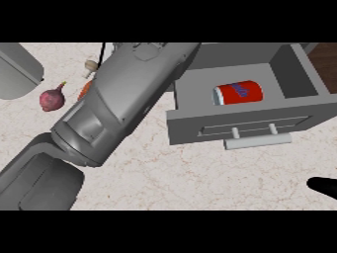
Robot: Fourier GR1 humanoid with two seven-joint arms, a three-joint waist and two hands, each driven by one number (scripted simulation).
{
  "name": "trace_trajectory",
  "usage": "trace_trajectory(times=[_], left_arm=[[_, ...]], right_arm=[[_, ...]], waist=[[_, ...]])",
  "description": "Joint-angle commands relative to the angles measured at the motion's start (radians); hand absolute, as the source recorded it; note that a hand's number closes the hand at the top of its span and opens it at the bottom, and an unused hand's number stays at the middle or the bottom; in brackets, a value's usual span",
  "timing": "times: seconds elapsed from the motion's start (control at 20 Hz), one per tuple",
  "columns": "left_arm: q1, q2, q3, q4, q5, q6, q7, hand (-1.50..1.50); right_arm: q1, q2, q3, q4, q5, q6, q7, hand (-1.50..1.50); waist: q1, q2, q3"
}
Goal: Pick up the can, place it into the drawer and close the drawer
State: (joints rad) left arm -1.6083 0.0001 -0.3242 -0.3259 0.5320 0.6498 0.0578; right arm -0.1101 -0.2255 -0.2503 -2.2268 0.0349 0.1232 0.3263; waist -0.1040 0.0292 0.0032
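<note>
The red can (pixel 238 93) with a blue label lies on its side inside the open grey drawer (pixel 302 74) at the upper right. The drawer's front panel and pale handle (pixel 255 141) face me. My left forearm (pixel 120 99) stretches from the lower left up to the top edge beside the drawer's left wall, and its hand is out of sight past that edge. My right hand (pixel 335 191) shows at the lower right edge, black, fingers relaxed and holding nothing, well below the drawer front.
A purple-red onion (pixel 53 97) lies on the marble counter left of the forearm. A grey rounded appliance (pixel 7 69) fills the upper left corner. A small beige item (pixel 91 64) and an orange one (pixel 85 89) peek out beside the arm.
</note>
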Motion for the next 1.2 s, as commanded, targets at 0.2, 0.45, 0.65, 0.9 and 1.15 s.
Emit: trace_trajectory(times=[0.2,0.45,0.65,0.9,1.15], left_arm=[[-0.033,0.000,0.042,-0.001,0.079,0.013,-0.039,-1.50],[-0.053,0.000,0.038,0.029,0.084,-0.004,-0.046,-1.50],[-0.044,0.000,0.024,0.031,0.080,-0.014,-0.070,-1.50],[-0.084,0.005,0.035,0.047,0.057,-0.014,-0.045,-1.50],[-0.047,0.009,0.050,0.046,0.059,-0.038,-0.058,-1.50]], right_arm=[[-0.048,-0.086,0.104,0.095,0.245,0.031,-0.112,-1.50],[-0.113,-0.086,0.223,0.206,0.470,-0.032,-0.158,-1.50],[-0.210,-0.102,0.263,0.397,0.574,-0.067,-0.216,-1.50],[-0.234,-0.076,0.351,0.569,0.729,-0.147,-0.275,-1.50],[-0.368,-0.043,0.394,0.792,0.859,-0.225,-0.285,-1.50]], waist=[[0.019,0.005,0.000],[0.055,0.001,-0.001],[0.077,0.001,-0.001],[0.102,-0.013,-0.002],[0.110,-0.013,-0.002]])
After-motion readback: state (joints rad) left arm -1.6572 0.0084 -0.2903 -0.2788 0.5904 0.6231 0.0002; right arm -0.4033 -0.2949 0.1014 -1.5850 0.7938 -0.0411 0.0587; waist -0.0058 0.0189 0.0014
